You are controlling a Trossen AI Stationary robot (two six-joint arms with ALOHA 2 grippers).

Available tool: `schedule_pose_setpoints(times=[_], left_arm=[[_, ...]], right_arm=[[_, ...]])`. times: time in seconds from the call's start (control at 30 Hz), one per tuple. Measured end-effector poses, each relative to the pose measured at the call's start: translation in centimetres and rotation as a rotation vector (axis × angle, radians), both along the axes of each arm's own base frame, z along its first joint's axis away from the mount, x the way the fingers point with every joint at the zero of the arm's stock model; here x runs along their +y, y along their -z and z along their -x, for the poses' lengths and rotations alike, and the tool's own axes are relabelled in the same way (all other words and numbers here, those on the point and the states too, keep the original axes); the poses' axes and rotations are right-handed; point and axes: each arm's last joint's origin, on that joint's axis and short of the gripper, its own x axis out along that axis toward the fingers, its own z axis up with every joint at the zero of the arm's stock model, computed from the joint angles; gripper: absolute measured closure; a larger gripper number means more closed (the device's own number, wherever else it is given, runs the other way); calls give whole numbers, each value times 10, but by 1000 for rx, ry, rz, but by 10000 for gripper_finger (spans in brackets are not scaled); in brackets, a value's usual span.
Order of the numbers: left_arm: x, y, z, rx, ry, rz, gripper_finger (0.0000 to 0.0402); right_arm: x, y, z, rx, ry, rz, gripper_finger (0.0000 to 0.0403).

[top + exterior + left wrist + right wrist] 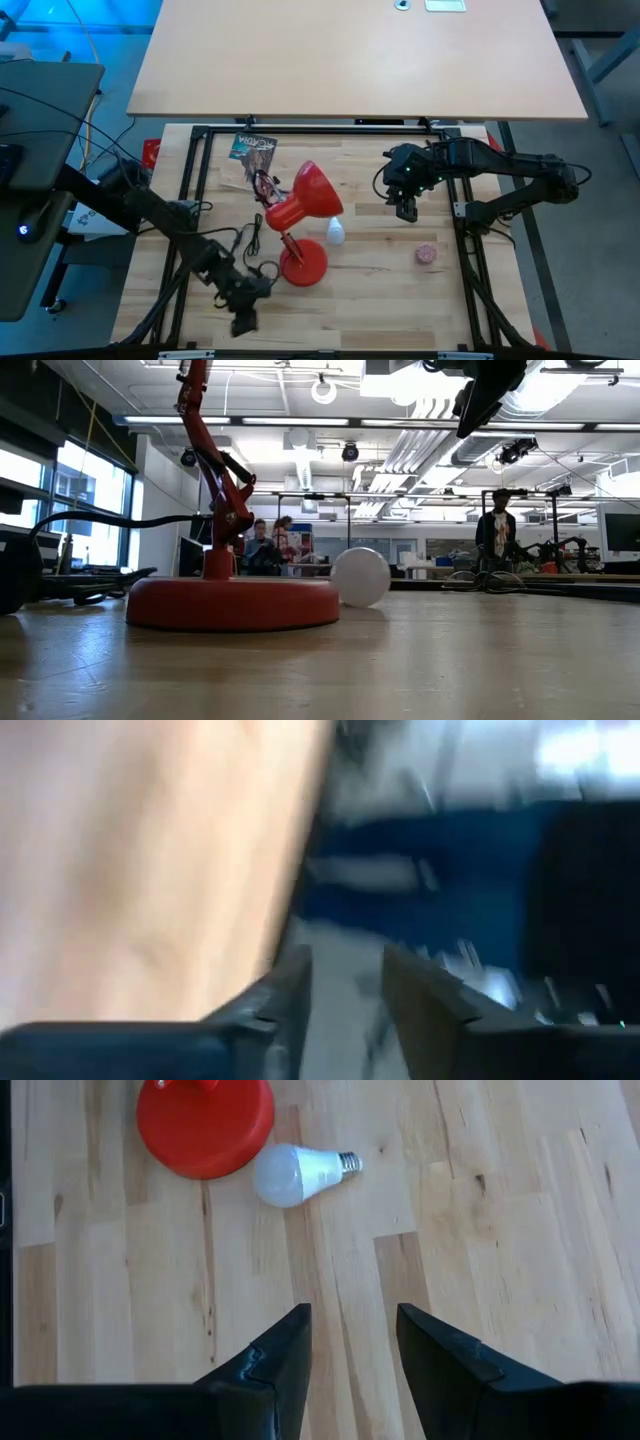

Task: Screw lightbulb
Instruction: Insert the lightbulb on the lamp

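Observation:
The lightbulb (298, 1173) is white with a grey screw base (348, 1162). It lies on its side on the wooden table, next to the red lamp's round foot (205, 1120); in the high view the lightbulb (335, 232) is just right of the lamp (308, 195). My right gripper (405, 207) hangs open above the table to the right of the bulb, nothing between its fingers (352, 1345). My left gripper (245, 318) is at the table's near edge, left of the lamp's foot (303, 262). It is open and empty (345, 990).
A small pink ball (427, 254) lies on the table's right part. A printed packet (252, 148) lies at the far left, and black cables (255, 245) run beside the lamp's foot. A black frame (195, 180) borders the table. People stand in the room behind (495, 535).

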Motion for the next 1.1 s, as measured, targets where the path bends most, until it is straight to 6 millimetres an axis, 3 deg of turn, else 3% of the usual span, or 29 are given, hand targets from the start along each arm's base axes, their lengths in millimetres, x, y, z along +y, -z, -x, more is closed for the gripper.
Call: schedule_pose_setpoints(times=[0.17,0.47,0.63,0.83,1.1], left_arm=[[6,9,-13,-98,-222,-135,392],[0,67,-28,7,-277,-372,401],[-4,76,-48,-57,-268,-527,401],[-5,85,-69,-78,-182,-594,401],[21,91,-71,20,-232,-754,401]], right_arm=[[0,0,0,2,28,-4,261],[-3,0,0,2,67,62,261],[-4,-1,-1,-6,86,102,261],[-6,-2,-2,-22,117,98,261],[-6,-2,-3,-28,136,85,261]])
